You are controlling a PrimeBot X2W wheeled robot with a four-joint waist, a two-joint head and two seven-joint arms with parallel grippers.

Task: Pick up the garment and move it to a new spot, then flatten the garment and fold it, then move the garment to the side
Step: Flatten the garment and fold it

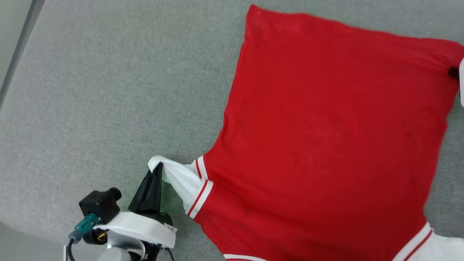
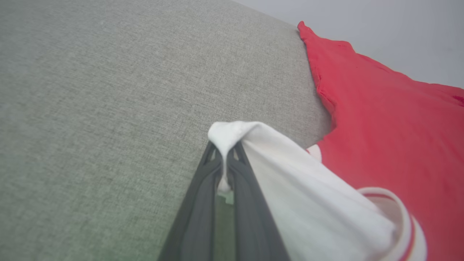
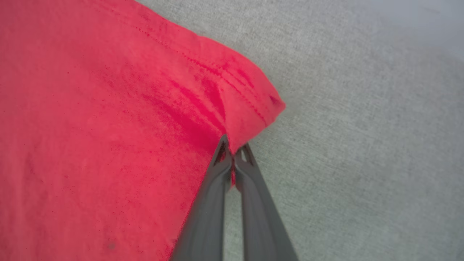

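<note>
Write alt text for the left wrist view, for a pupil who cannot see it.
The left gripper, two long dark fingers, is shut on the bunched tip of a white sleeve over a grey fabric surface. The sleeve leads to the garment, a red jersey lying spread at the right.

Support: grey woven surface; red jersey spread on it (white-sleeved end nearest robot).

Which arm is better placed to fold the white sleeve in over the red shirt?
Left. On the left arm the jaws are shut on the sleeve tip, beside the shirt; on the right arm they pinch the far hem corner.
</note>
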